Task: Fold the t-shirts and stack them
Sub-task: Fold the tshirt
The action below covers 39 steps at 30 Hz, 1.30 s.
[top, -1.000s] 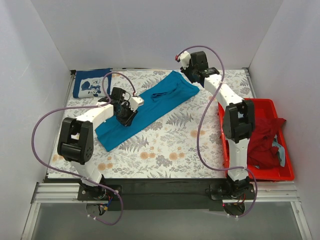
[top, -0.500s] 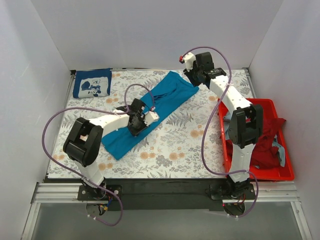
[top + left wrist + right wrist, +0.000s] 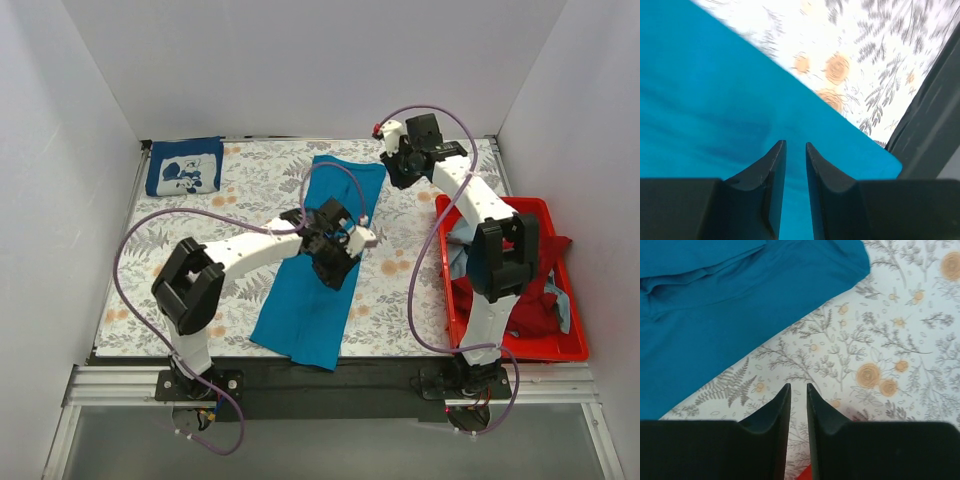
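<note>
the only print in sight is on the navy shirt (image 3: pixel 184 166), folded into a neat square in the upper left corner of the top view. its white graphic is too small to make out, and no lettering can be read. the teal shirt (image 3: pixel 300 315) is plain, smooth knit with no print. it is folded into a long narrow strip that runs from the upper centre of the frame down to the dark front edge of the table (image 3: pixel 240 190). soft creases show near its top end. the table has a white covering printed with grey ferns and orange flowers.

the left gripper (image 3: pixel 795 144) sits over the middle of the teal strip. its black, tapered jaws stand nearly together with only a thin slit between them. it is held a little above the table, but whether any fold is pinched cannot be told. the right gripper (image 3: pixel 798 386) hangs over bare covering just beside the strip's upper right corner, its jaws drawn equally close with nothing between them.

at the right edge sits a glossy red plastic bin (image 3: pixel 560 352), rectangular with a raised rim. a dark red shirt (image 3: pixel 525 285) lies crumpled inside, and a strip of pale blue-grey cloth (image 3: pixel 563 308) peeks out beside it.
</note>
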Tool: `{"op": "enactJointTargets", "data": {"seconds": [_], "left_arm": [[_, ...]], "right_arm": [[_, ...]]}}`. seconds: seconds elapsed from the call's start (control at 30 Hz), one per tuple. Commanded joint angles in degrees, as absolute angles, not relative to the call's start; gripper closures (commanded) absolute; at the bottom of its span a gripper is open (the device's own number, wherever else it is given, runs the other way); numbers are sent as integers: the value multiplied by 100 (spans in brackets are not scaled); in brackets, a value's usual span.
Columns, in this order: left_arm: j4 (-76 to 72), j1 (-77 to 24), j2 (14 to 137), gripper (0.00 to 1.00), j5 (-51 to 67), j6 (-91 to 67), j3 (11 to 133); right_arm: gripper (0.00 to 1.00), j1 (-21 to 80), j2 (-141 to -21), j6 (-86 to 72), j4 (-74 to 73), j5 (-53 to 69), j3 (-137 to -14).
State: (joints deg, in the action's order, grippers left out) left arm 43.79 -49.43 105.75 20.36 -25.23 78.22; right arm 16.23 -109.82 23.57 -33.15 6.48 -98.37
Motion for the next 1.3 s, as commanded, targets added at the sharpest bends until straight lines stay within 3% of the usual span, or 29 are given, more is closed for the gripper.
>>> {"op": "enactJointTargets", "data": {"seconds": [0.0, 0.23, 0.53, 0.97, 1.27], "left_arm": [[4334, -4264, 9775, 79, 2662, -2812, 8007], [3911, -2534, 9588, 79, 3225, -3199, 7866], [3850, -1267, 9677, 79, 3717, -3533, 8007], [3560, -800, 10063, 79, 3727, -3674, 7892], [3218, -765, 10695, 78, 3963, -4007, 8472]], "right_arm": [[76, 1793, -10775, 2189, -3612, 1151, -9686], [81, 2381, -10986, 1969, -3691, 1160, -9246], [83, 2698, -12154, 2092, -3665, 668, -9816], [83, 2602, -13894, 2452, -3050, -211, -11723], [76, 2584, -13739, 2909, -2215, -237, -12146]]}}
